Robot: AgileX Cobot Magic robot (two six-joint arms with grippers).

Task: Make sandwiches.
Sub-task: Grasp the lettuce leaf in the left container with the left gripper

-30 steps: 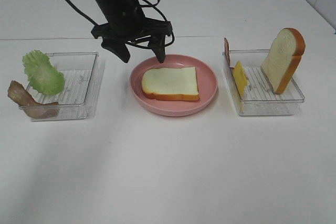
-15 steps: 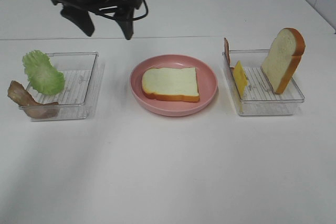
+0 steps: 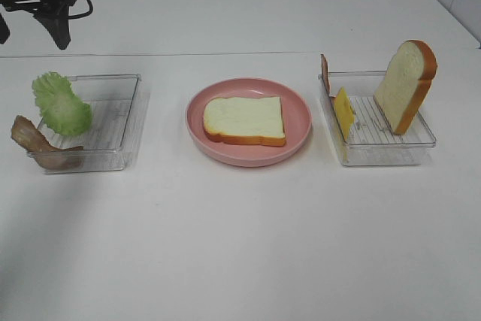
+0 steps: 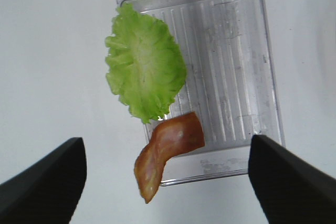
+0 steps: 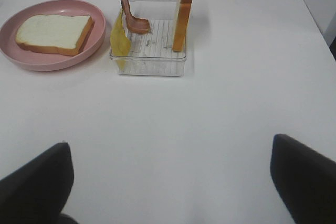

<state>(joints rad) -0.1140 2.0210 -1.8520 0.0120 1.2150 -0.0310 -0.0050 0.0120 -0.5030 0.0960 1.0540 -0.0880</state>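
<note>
So the white worktop (image 3: 240, 246) is carrying everything here. The left hand (image 3: 31, 35) is hovering up over the far left corner, jaws spread wide with nothing between them, and its camera is looking straight down on the left tray (image 3: 105, 77). The right hand (image 5: 168, 142) is facing the right tray (image 3: 383, 154) from well back across the worktop. It's gaping wide too and isn't gripping anything.

The left tray is sitting toward the left edge and the right tray toward the right edge, both clear plastic. The pink plate (image 3: 248, 159) is sitting between them, roughly mid-worktop and closer to the right one, with just a narrow gap there.

Sandwich parts are spread out, nothing stacked yet. One bread slice (image 3: 244, 118) is lying flat on the plate by itself. The second bread slice (image 3: 406, 84) is standing on end in the right tray, tilting toward the wall on the right-edge side.

The lettuce leaf (image 3: 62, 103) is draping over the left tray's wall on the left-edge side, up by its far corner, part in and part out. A bacon strip (image 3: 34, 140) is hanging over that tray's near left corner, one end out over the worktop. It's just beside the lettuce, and I can't tell if they're touching.

A second bacon strip (image 3: 325, 73) is poking up above the right tray's far corner on the plate side. The cheese square (image 3: 343, 110) is standing on edge at that same plate-side wall, and I can't tell whether it's inside or outside it.
</note>
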